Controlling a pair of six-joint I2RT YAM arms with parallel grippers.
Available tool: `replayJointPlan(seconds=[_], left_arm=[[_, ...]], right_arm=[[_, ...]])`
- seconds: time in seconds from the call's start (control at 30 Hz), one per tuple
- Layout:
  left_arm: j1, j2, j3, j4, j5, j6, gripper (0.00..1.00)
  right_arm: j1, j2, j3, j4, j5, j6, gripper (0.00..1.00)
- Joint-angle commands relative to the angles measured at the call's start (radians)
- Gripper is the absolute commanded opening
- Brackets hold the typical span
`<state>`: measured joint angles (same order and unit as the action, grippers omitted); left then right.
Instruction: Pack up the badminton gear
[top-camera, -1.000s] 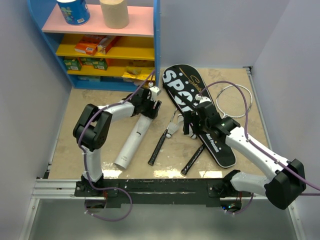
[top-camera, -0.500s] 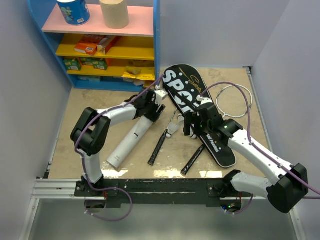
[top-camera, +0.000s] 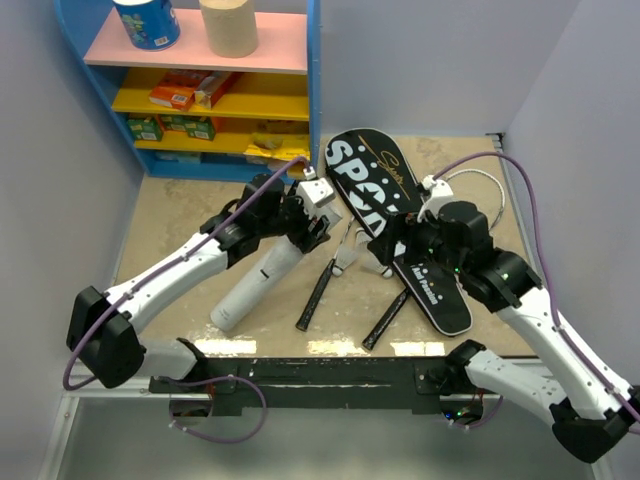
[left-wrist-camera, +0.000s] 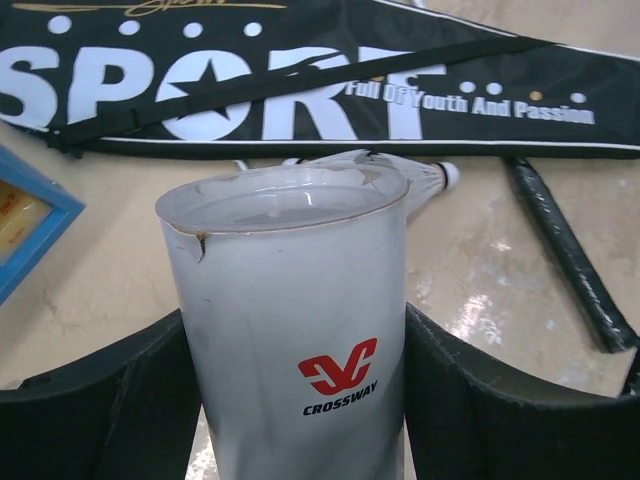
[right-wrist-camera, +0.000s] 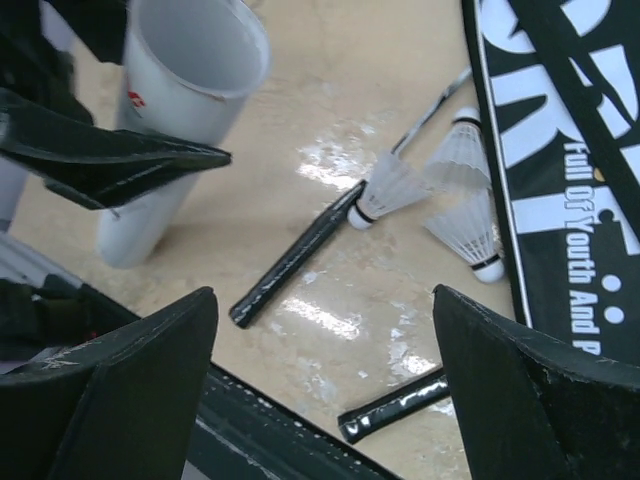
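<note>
Lying just beyond both claws, the black bag (top-camera: 365, 180) could wait. The left claw (left-wrist-camera: 295, 330) clasped the long white tube (left-wrist-camera: 290, 260), which probably wanted steadying, mouth toward the right claw (right-wrist-camera: 325, 295). That one, gaping empty, should likely clear the racket handle (right-wrist-camera: 295, 258) beneath it and pinch one of the shuttlecocks (right-wrist-camera: 390, 185) by its cork.

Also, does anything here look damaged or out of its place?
Yes. The white tube has a small split in its rim, on the left in the left wrist view. Three shuttlecocks lie loose on the table beside the black bag, not in the tube.
</note>
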<state>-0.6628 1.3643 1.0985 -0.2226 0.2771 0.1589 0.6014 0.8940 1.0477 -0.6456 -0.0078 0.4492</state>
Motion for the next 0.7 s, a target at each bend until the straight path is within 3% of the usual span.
replayJointPlan(seconds=[0.0,0.3,0.67], left_arm=[[-0.018,-0.053,-0.057,-0.04,0.16,-0.018,0.03],[-0.104,-0.22,-0.221,0.055,0.22,-0.099,0.06],[-0.136,-0.343,-0.281,0.092,0.313,-0.136,0.07]], right_arm=[[-0.002,-0.069,0.07,-0.006,-0.162,-0.029,0.9],[0.0,-0.04,0.123,-0.043,-0.379,-0.118,0.81],[0.003,0.042,0.094,0.017,-0.586,-0.127,0.67]])
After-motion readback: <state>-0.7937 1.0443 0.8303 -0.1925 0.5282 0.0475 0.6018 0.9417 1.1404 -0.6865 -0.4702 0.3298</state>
